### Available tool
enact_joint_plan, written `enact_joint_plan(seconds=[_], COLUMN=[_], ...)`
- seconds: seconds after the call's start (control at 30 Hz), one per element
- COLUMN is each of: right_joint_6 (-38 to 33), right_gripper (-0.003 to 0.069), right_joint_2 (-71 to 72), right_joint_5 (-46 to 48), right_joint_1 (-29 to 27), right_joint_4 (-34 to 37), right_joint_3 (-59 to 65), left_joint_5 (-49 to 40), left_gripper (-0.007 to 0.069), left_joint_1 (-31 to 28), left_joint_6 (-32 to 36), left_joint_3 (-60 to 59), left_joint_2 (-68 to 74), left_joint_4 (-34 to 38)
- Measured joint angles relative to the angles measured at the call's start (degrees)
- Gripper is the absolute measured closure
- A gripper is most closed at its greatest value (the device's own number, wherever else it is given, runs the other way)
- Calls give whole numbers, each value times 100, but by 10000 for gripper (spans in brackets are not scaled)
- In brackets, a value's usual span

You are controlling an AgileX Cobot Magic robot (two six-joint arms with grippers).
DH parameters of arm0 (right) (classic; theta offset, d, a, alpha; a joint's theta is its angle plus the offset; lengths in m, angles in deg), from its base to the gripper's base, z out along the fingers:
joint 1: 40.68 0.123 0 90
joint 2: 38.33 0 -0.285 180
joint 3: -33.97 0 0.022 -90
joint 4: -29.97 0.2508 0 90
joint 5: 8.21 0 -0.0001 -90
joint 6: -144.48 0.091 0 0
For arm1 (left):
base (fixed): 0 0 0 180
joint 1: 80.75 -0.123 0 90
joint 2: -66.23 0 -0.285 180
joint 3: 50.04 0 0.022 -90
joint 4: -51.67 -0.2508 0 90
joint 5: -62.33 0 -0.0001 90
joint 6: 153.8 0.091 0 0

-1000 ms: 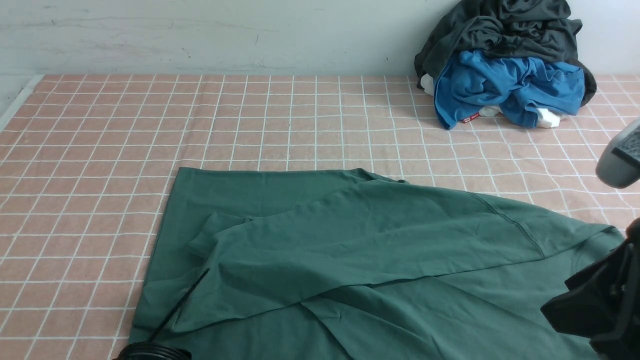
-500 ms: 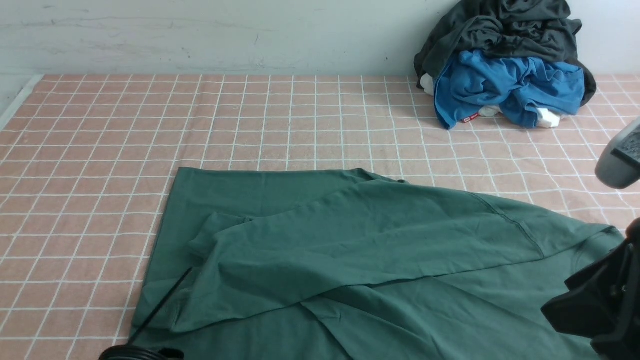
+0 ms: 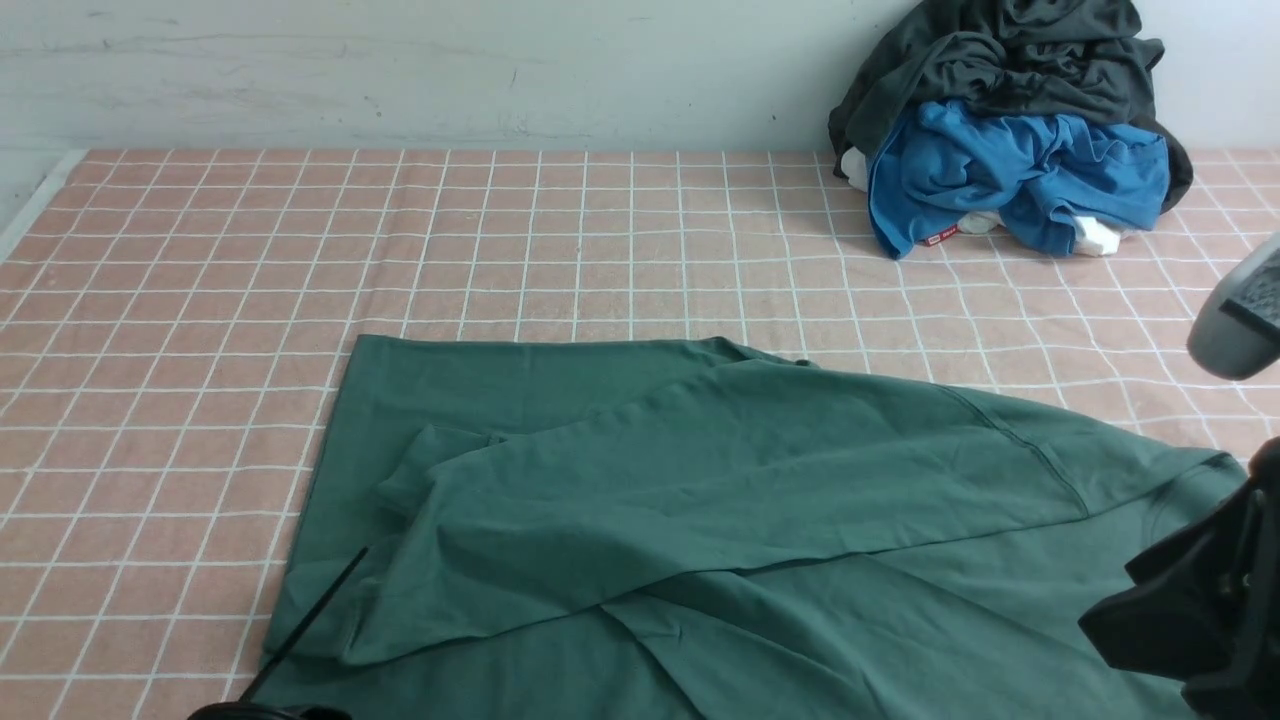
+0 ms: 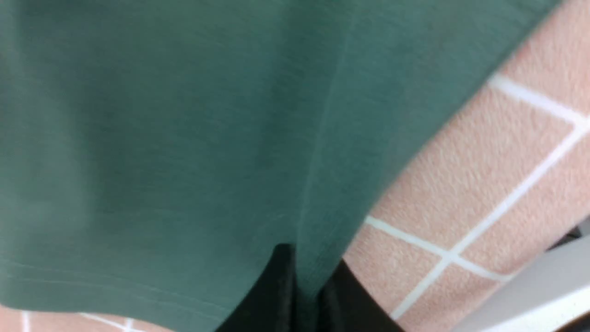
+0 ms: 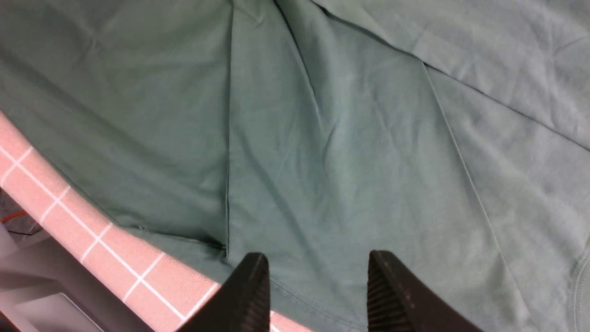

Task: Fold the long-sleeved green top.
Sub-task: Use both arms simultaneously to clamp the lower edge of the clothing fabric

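The green long-sleeved top (image 3: 700, 500) lies spread and partly folded over itself on the checked pink cloth (image 3: 200, 300), running off the front and right of the front view. My left gripper (image 4: 306, 265) is shut on a fold of the top near its hem (image 4: 138, 138); in the front view only a dark part of that arm (image 3: 270, 712) shows at the bottom edge. My right gripper (image 5: 318, 267) is open and empty above the top (image 5: 345, 138) near its stitched hem. The right arm (image 3: 1200, 600) shows at the lower right of the front view.
A pile with a bright blue garment (image 3: 1010, 175) and a dark charcoal-grey garment (image 3: 1000, 60) sits at the back right against the wall. The table's near edge (image 5: 69, 258) shows in the right wrist view. A grey robot part (image 3: 1235, 320) is at the right edge.
The dark part of my left arm and its thin cable have moved left and down, nearly out of the front view. The top and the right arm have barely moved.
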Motion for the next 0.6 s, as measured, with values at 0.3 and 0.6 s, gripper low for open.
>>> enact_joint_plan(seconds=[0.3, 0.6], right_joint_6=[-996, -1868], right_gripper=[377, 267], right_joint_2=[-5, -6], right_joint_5=[-6, -344], right_joint_1=[232, 513], right_joint_4=[38, -513], right_joint_3=[407, 1963], left_joint_5=[-205, -432], left_gripper=[615, 615], left_joint_1=[0, 0], left_joint_6=[-28, -40], left_joint_3=[-22, -22], left_joint_2=[-441, -1055], left_joint_4=[-1, 6])
